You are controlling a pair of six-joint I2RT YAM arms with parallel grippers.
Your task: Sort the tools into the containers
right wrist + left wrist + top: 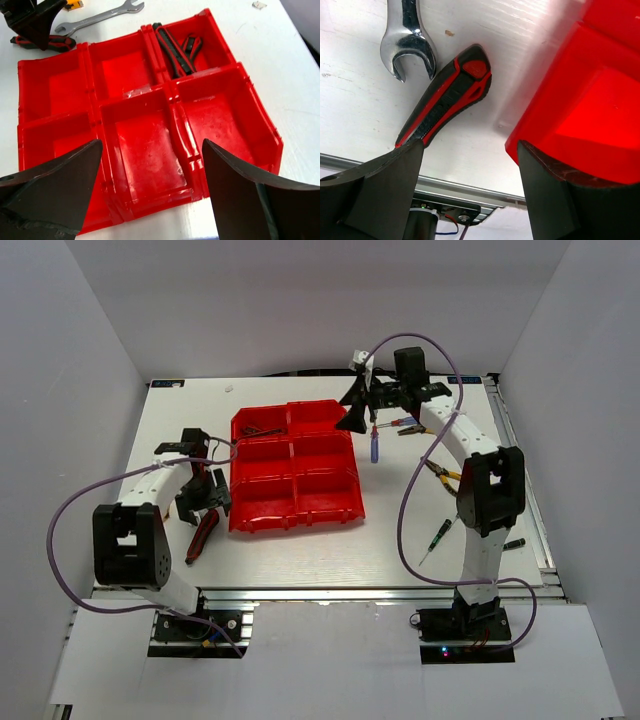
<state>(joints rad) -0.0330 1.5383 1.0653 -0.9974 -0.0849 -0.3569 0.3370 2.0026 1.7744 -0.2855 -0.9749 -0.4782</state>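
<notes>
The red containers point(295, 465) stand mid-table as one block. One back bin holds red-black utility knives. My left gripper point(200, 495) is open at the block's left side, low over the table, with nothing between its fingers. Just ahead of it lie a red-black utility knife and a silver wrench point(410, 40). My right gripper point(355, 410) hangs open and empty above the block's back right corner, looking down on the bins point(150, 145). A blue screwdriver point(373, 447), a red screwdriver point(405, 423), yellow pliers point(443, 475) and a green-black screwdriver point(438, 538) lie to the right.
A small orange piece point(74, 4) lies past the wrench point(100, 17) on the left. A short dark tool point(514, 543) sits near the table's right edge. The metal rail of the near table edge point(460, 187) runs just behind my left gripper. White walls enclose the table.
</notes>
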